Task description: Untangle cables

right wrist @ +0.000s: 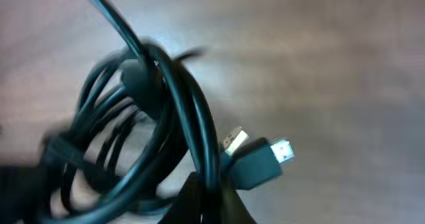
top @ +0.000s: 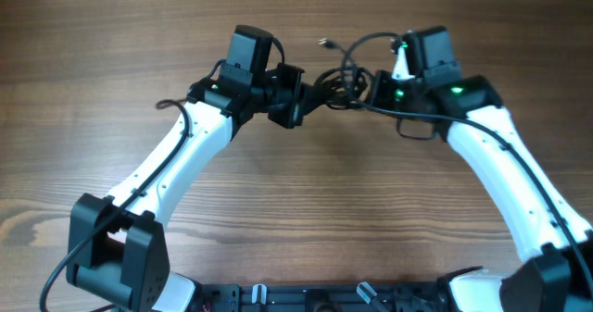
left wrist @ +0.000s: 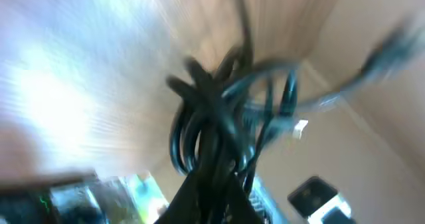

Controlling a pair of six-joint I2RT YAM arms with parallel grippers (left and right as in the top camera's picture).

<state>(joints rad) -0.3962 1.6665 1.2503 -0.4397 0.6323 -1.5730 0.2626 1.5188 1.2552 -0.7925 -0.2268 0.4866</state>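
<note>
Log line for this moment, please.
left hand: shut on cables | right hand: shut on cables | cables: bunched between hands | left wrist view: blurred

Thin black cables (top: 338, 81) with silver-tipped plugs (right wrist: 265, 159) against a brown, wood-grained worktop (top: 306, 196); white robot arms (top: 176, 159) with black joints, one showing green lights (top: 457, 92).

surface (top: 306, 192): brown wood grain | cables (top: 335, 82): we see one dark knot at far middle, lifted | plug (top: 326, 43): lies just behind knot

Lab bench: wooden table (top: 93, 34), robot arms (top: 176, 155)
</note>
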